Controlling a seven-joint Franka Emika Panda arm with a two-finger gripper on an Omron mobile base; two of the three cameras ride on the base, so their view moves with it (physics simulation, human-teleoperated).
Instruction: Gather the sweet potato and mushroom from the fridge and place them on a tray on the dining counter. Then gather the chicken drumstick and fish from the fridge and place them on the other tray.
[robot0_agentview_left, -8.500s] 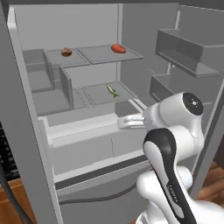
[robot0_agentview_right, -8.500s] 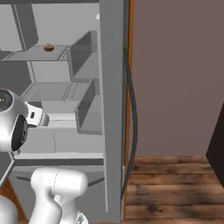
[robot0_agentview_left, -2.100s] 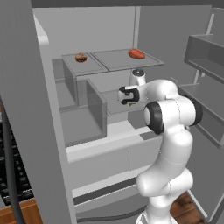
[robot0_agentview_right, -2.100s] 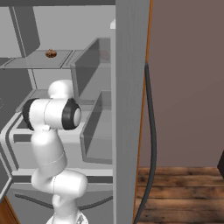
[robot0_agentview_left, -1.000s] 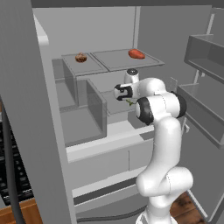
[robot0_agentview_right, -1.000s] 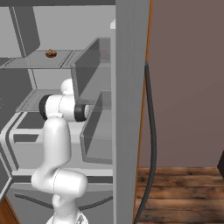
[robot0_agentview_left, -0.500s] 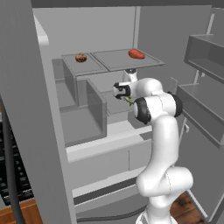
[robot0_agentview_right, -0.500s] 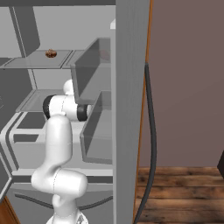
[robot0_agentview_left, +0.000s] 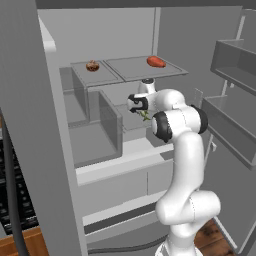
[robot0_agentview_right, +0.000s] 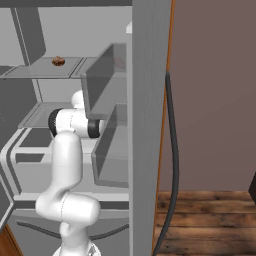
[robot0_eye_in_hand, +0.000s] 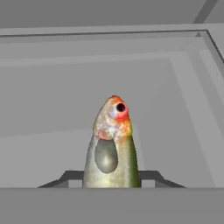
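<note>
My tool (robot0_agentview_left: 142, 113) reached into the open fridge (robot0_agentview_left: 55, 130), over the middle glass shelf (robot0_agentview_left: 127, 122). Its fingers (robot0_eye_in_hand: 151, 176) stood close against both sides of the fish (robot0_eye_in_hand: 112, 146), which rose between them head up, so I seemed to grip it. On the top shelf lay the sweet potato (robot0_agentview_left: 156, 61) and, well apart, the mushroom (robot0_agentview_left: 92, 65)

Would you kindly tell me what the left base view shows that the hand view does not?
Left base view alone: the sweet potato and the mushroom on the fridge's upper glass shelf, and the white arm reaching in. Hand view alone: the fish's head and red eye, close up between the fingers. Both: the fish and the grey fridge interior.
</note>
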